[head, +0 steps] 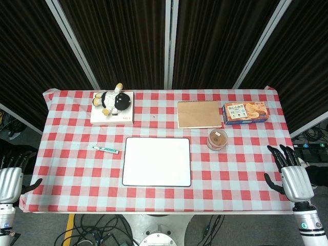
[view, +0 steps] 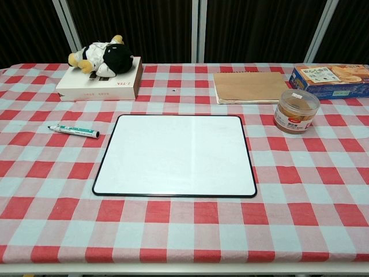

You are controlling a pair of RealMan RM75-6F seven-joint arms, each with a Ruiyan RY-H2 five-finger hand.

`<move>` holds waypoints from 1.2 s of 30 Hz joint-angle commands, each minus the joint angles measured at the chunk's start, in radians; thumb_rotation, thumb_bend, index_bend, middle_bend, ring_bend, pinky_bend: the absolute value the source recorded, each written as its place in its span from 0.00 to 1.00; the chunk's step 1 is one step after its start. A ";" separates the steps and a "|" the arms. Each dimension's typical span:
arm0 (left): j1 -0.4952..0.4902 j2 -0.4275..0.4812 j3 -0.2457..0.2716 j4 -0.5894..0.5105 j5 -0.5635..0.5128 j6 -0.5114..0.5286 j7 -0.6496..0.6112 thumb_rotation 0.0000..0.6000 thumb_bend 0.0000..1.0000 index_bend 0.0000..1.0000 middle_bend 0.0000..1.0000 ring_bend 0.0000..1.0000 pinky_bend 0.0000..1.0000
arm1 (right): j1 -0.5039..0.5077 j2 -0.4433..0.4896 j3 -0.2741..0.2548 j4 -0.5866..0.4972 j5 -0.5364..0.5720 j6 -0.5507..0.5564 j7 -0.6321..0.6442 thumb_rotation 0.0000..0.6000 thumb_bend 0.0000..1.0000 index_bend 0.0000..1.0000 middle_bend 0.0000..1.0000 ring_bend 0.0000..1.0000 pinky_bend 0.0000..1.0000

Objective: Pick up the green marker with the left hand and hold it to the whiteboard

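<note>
Head view: marker (head: 105,149) lies left of whiteboard (head: 156,161).
Left hand (head: 11,177): empty, fingers apart.
Right hand (head: 289,171): empty, fingers apart.

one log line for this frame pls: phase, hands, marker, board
phase: pre-grasp | left robot hand: open, off table's left edge | right robot hand: open, idle | green marker: lying left of whiteboard, untouched

The left hand (head: 11,177) has a silver-grey shell on its back and black fingers. The right hand (head: 292,174) looks the same, silver-grey with black fingers and thumb. Below the right hand, the wrist is white with a small teal mark.
</note>
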 commanded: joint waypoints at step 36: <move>-0.541 -0.390 -0.122 0.416 -0.189 -0.637 0.158 1.00 0.18 0.47 0.47 0.85 0.96 | 0.045 0.061 0.026 -0.037 0.046 -0.072 -0.032 1.00 0.28 0.06 0.14 0.00 0.00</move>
